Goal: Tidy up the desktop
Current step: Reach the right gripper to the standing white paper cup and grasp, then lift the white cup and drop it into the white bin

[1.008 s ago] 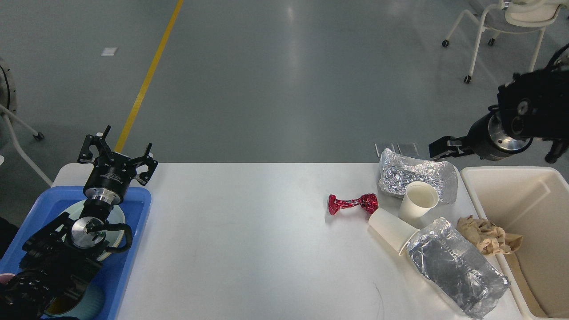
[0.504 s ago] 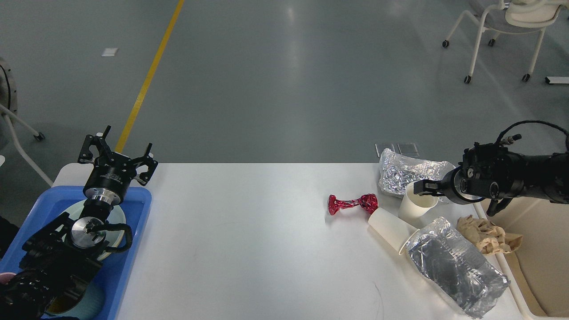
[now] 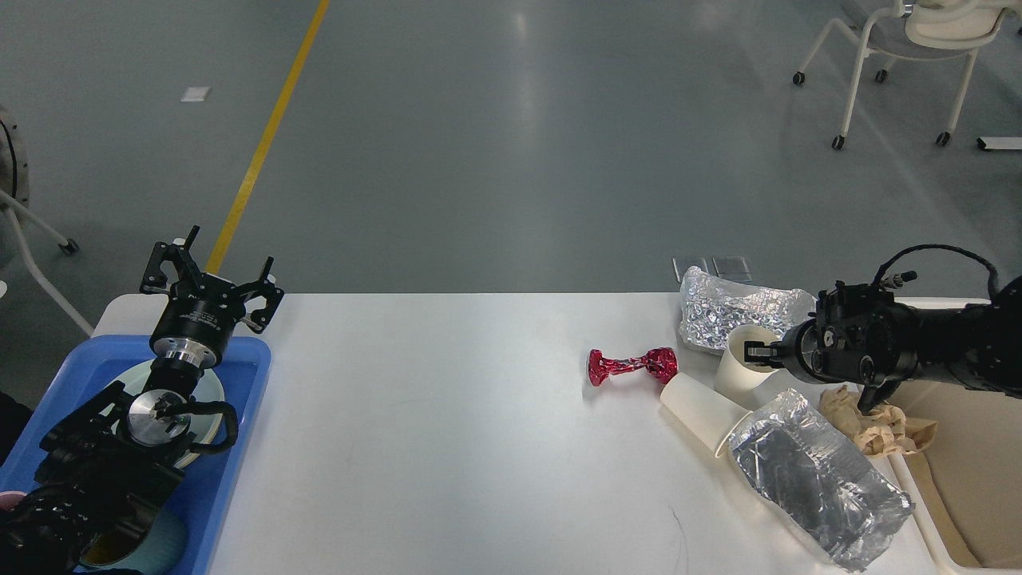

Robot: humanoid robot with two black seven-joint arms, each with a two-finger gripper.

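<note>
The white desktop (image 3: 479,431) carries litter on its right side. A red foil wrapper (image 3: 633,366) lies near the middle. An upright white paper cup (image 3: 736,375) stands next to a second cup lying on its side (image 3: 699,407). A crumpled silver foil bag (image 3: 730,310) sits behind them and a larger silver bag (image 3: 814,475) lies in front. My right gripper (image 3: 757,351) is at the upright cup's rim; its fingers look dark and small, so their state is unclear. My left gripper (image 3: 209,271) is open and empty above the far edge of the blue tray.
A blue tray (image 3: 243,447) at the left edge holds a pale plate (image 3: 211,395) and a teal cup (image 3: 168,543). A cream bin (image 3: 966,447) stands at the right edge, with crumpled brown paper (image 3: 878,423) over its rim. A white chair (image 3: 918,48) stands far back right.
My right arm has come down to the rim of the upright paper cup. The left arm has not moved.
</note>
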